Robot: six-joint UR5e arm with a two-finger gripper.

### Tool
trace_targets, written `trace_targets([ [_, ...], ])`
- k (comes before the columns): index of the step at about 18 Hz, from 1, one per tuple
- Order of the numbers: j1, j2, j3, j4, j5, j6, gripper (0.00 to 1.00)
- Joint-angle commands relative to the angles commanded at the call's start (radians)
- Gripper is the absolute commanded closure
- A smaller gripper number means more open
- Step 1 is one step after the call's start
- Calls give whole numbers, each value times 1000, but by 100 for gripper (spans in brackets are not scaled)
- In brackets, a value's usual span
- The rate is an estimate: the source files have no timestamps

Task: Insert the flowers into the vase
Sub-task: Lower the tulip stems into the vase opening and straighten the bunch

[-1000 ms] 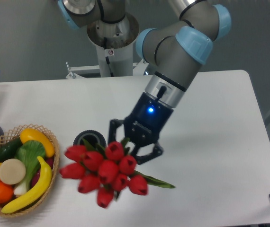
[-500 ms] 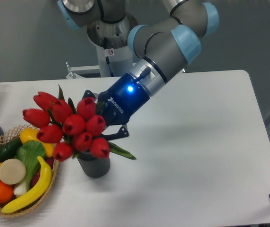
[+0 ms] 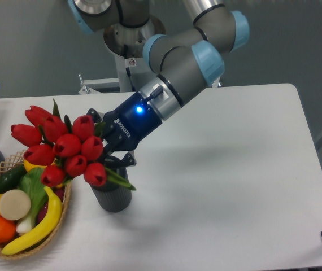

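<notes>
The gripper [image 3: 111,148] is clamping the flowers [image 3: 59,145] by their stems above the vase [image 3: 112,195], left of centre. The top-heavy bunch is likely bending; holding low on the stems looks soundest.

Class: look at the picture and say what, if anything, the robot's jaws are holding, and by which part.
The gripper holds the flowers, a bunch of red tulips, by the stems just behind the blooms, tilted above the vase.

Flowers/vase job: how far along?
Done: the gripper has the flowers grasped and lifted over the vase, near the fruit basket.
In hand: the bunch is tilted, blooms leaning left; the stems seem to point at the vase mouth, but that part is hidden.
Left: seat the stems if they aren't in yet, release, retract.
</notes>
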Motion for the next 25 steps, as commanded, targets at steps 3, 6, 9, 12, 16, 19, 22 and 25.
trace_targets([
  [3, 0, -2, -17, 0, 2, 34, 91],
  [6, 0, -5, -25, 0, 3, 40, 91],
  [9, 0, -2, -60, 0, 6, 70, 91],
  [12, 0, 0, -113, 0, 6, 142, 91],
  [16, -2, -5, -152, 0, 11, 186, 91],
  [19, -2, -18, -169, 0, 14, 206, 88],
  [22, -2, -21, -195, 0, 15, 236, 86],
  [25, 8, -28, -239, 0, 29, 333, 80],
])
